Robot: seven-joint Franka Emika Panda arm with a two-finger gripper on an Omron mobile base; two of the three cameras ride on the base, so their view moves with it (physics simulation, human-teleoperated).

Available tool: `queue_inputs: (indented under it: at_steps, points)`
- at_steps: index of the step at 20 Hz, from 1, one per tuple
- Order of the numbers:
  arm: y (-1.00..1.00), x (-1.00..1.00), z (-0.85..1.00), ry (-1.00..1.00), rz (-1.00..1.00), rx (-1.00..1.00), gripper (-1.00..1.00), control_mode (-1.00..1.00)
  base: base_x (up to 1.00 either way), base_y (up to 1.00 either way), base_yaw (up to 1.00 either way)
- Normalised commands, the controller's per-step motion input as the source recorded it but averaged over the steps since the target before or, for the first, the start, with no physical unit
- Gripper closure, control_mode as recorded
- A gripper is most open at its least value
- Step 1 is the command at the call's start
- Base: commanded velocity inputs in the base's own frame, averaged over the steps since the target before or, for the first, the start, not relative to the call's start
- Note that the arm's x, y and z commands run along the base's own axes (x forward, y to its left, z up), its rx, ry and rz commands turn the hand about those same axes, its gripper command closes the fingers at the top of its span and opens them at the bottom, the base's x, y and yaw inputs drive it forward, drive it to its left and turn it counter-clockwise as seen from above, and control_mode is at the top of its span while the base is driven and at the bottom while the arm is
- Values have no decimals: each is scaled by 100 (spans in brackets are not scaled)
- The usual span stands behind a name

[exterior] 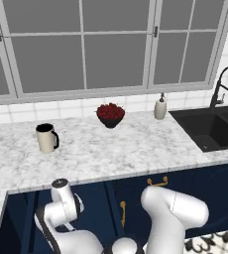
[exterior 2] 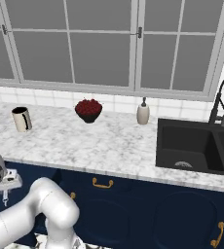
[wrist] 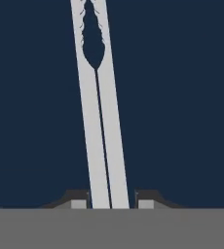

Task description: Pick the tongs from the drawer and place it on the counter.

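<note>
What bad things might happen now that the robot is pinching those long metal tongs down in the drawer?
The gripper pinches the tongs near one end, so the long free part might swing or slip out when lifted. The tongs stretch far ahead of the hand and could knock the drawer on the way up. On the counter, a mug and a bowl of red fruit stand near; a careless swing might bump them.

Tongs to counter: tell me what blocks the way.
Nothing visible does. The end effector is shut on the tongs, which lie against the drawer's dark floor. On the counter, the mug, berry bowl and soap bottle stand toward the back, leaving the front strip bare.
</note>
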Motion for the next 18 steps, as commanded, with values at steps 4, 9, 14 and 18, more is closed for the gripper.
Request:
queue_inputs:
  at_steps: [4,9,14,18]
  points:
    - [0,-39,54,10,-7,7,100,-100,0,0,0]
    - [0,-67,69,0,-8,1,100,-100,0,0,0]
    - [0,-63,82,0,-6,0,100,-100,0,0,0]
    - [-16,-39,72,-12,0,-2,100,-100,0,0,0]
